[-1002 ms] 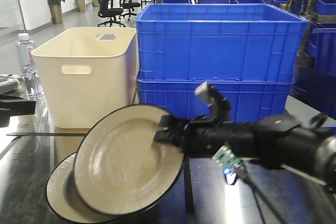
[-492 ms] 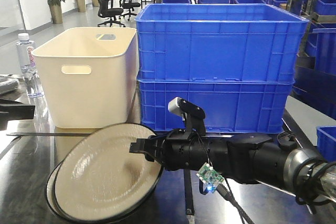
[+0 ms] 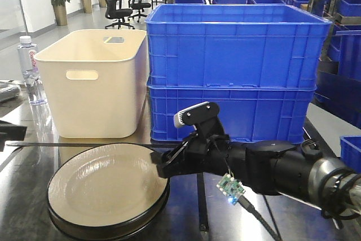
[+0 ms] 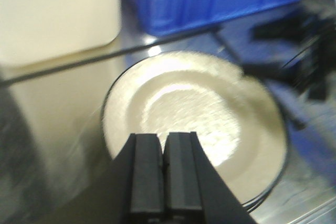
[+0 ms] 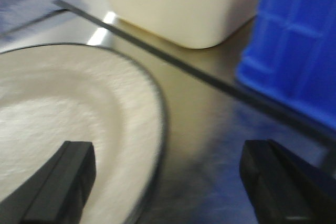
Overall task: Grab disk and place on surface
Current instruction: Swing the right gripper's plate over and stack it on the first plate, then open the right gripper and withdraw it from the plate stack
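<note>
The disk (image 3: 104,187) is a beige plate with a black rim. It lies flat on the dark glossy surface (image 3: 180,218), and a thick dark edge shows under it. My right gripper (image 3: 163,167) hovers low at the disk's right edge, open, with nothing between its fingers. In the right wrist view the disk's rim (image 5: 157,108) runs between the spread fingertips of the right gripper (image 5: 168,153). The left wrist view is blurred. There my left gripper (image 4: 164,139) is shut and empty above the near side of the disk (image 4: 199,114).
A cream plastic bin (image 3: 93,80) stands behind the disk. Two stacked blue crates (image 3: 234,66) fill the back right. A water bottle (image 3: 28,69) is at the far left. Black tape lines (image 3: 84,144) cross the tabletop.
The disk went from tilted up in the right gripper to lying flat, over a second plate seen earlier. The right gripper let it go and now stands open at its edge.
</note>
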Controlling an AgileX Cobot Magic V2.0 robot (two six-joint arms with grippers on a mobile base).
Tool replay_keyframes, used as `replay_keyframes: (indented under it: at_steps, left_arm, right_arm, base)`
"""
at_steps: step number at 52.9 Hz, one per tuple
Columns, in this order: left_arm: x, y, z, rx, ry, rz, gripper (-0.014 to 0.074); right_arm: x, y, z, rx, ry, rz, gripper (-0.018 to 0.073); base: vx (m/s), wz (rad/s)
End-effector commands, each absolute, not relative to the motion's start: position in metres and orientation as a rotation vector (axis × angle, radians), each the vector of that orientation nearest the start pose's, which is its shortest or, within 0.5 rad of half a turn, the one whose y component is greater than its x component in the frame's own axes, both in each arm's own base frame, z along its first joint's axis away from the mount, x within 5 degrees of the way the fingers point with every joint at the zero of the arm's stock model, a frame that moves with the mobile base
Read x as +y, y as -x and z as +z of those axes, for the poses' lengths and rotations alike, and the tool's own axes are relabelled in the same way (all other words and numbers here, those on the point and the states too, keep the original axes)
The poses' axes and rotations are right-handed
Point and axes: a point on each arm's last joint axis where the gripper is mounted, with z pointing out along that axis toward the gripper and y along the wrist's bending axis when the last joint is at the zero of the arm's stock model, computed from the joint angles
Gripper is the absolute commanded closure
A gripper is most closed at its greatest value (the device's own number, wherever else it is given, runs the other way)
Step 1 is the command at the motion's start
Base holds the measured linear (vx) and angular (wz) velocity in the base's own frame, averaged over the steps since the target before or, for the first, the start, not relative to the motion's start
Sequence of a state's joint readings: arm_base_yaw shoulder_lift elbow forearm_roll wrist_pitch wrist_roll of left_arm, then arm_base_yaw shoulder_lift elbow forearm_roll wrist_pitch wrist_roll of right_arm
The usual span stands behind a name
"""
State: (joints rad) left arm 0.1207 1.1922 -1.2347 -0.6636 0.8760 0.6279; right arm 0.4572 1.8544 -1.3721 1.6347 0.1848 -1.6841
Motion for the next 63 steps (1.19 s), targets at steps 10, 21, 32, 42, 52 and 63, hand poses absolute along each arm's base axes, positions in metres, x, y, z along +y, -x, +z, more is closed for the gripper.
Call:
replay_keyframes:
  at_steps: [10, 21, 32, 42, 52, 63]
  left_arm:
    - [0.003, -0.244, 0.37, 2.227, -0.087, -0.235, 0.0601]
    - [0.007, -0.229, 0.319, 2.311, -0.03, -0.189, 0.06]
    - [0.005, -0.183, 0.321, 2.123, -0.005, -0.121, 0.0598]
    - [-0.001, -0.126, 0.349, 1.863, -0.021, -0.073, 0.0598]
    - [-0.006, -0.085, 0.366, 1.703, -0.044, -0.053, 0.0598]
    - [-0.009, -0.069, 0.37, 1.656, -0.055, -0.052, 0.0598]
  right_arm:
    - [0.17, -0.365, 0.367, 1.699, 0.396, 0.201, 0.0305]
    - [0.142, -0.319, 0.403, 1.635, 0.307, 0.203, 0.0574]
    - [0.119, -0.271, 0.392, 1.647, 0.342, 0.17, 0.0573]
    - [0.102, -0.236, 0.39, 1.628, 0.335, 0.175, 0.0573]
    - [0.094, -0.221, 0.386, 1.625, 0.327, 0.182, 0.0572]
    - [0.094, -0.22, 0.384, 1.634, 0.316, 0.195, 0.0572]
  base:
    - [0.0, 0.0]
    - [0.0, 0.0]
    - [0.0, 0.0]
    - [0.0, 0.0]
    - [0.0, 0.0]
    - [0.0, 0.0]
